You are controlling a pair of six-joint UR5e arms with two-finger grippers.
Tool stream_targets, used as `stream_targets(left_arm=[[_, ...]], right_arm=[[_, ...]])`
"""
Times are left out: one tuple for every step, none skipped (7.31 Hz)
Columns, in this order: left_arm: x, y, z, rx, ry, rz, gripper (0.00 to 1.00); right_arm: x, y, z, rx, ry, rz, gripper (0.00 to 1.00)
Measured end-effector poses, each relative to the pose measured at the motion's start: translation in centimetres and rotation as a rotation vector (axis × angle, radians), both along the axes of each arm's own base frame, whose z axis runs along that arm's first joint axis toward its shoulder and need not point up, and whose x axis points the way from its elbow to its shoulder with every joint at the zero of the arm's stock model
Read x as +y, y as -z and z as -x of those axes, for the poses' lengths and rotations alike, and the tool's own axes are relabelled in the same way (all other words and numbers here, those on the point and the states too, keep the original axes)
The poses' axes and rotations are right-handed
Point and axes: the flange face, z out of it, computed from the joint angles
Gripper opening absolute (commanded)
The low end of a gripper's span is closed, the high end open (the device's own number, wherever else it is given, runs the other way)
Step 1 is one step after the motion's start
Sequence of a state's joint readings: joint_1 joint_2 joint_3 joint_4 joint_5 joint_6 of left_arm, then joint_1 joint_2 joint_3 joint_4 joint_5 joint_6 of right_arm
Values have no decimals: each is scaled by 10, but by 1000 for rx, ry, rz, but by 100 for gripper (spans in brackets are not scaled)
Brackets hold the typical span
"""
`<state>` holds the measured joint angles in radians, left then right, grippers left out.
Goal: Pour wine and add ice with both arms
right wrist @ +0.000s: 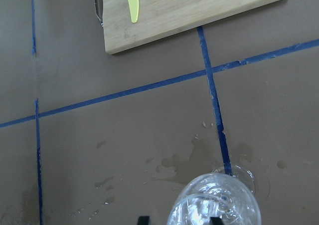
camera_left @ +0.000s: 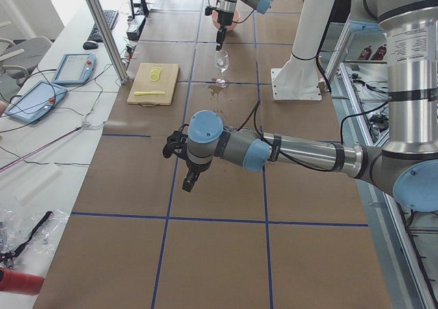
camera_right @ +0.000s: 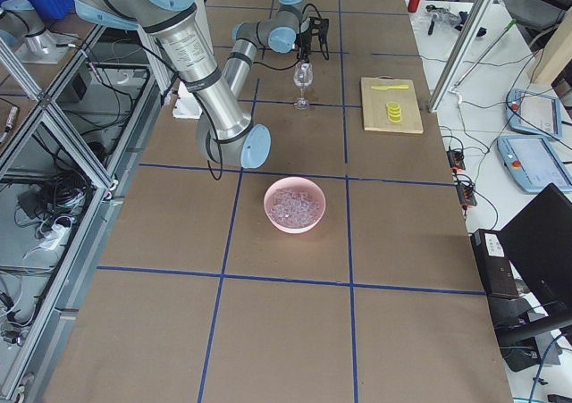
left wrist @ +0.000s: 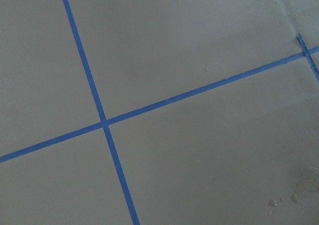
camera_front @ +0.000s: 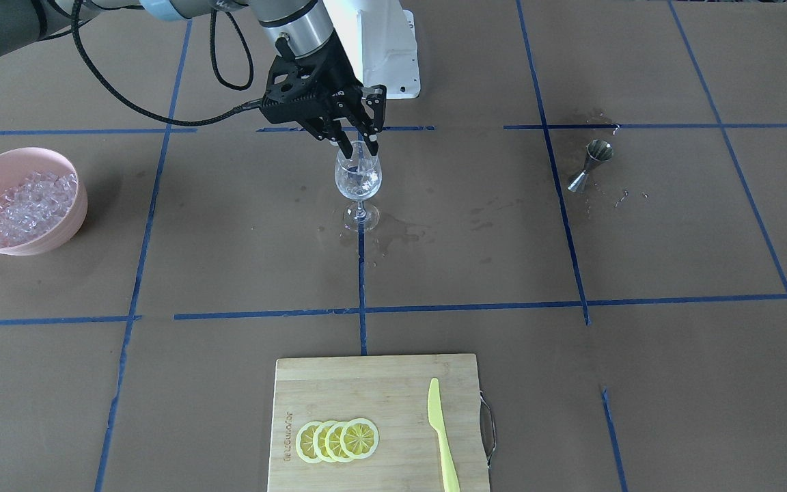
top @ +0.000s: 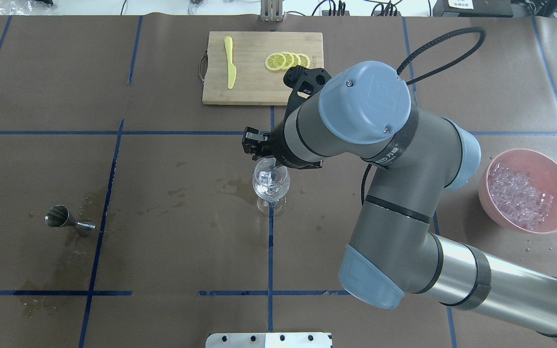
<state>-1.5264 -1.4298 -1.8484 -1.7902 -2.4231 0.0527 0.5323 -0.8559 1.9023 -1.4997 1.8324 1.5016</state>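
A stemmed wine glass (camera_front: pixel 358 179) stands upright at the table's middle with a few clear ice cubes (top: pixel 268 180) in its bowl. I cannot make out any wine in it. My right gripper (camera_front: pixel 359 149) hangs just over the rim, open, with nothing between its fingertips (right wrist: pixel 215 219). More ice (camera_front: pixel 31 205) fills a pink bowl (camera_front: pixel 59 232). A steel jigger (camera_front: pixel 591 164) lies on its side. My left gripper (camera_left: pixel 188 182) shows only in the exterior left view, over bare paper far from the glass. I cannot tell whether it is open or closed.
A wooden cutting board (camera_front: pixel 366 389) carries overlapping lemon slices (camera_front: pixel 337 441) and a yellow-green knife (camera_front: pixel 443 437). Wet stains (camera_front: pixel 393 236) mark the brown paper by the glass and around the jigger. The right arm's wrist (top: pixel 365 106) looms over the table's middle.
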Motion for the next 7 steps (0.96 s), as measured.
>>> stream_targets(left_arm=[[0,0,1,-2,3,0,100],[1,0,1,-3,5,2,100],[-1,-1,2,-12,15,7,100],[-4,-1,4,-42,33,7,100],[-6,-2,8,-80,50,4,100],[-8,-2,9,-98,58,1,100],[-9,-3,9,-105,61,1,100]], right_arm=[[1,-1,-2,0,3,-1,100],[3,-5,-8,-2,9,-1,100],[2,-20,-25,3,18,2,100],[-6,-44,-51,22,40,-4,100],[-19,-78,-83,60,78,-33,100],[-37,-118,-121,108,115,-66,100],[-57,-163,-169,158,144,-92,100]])
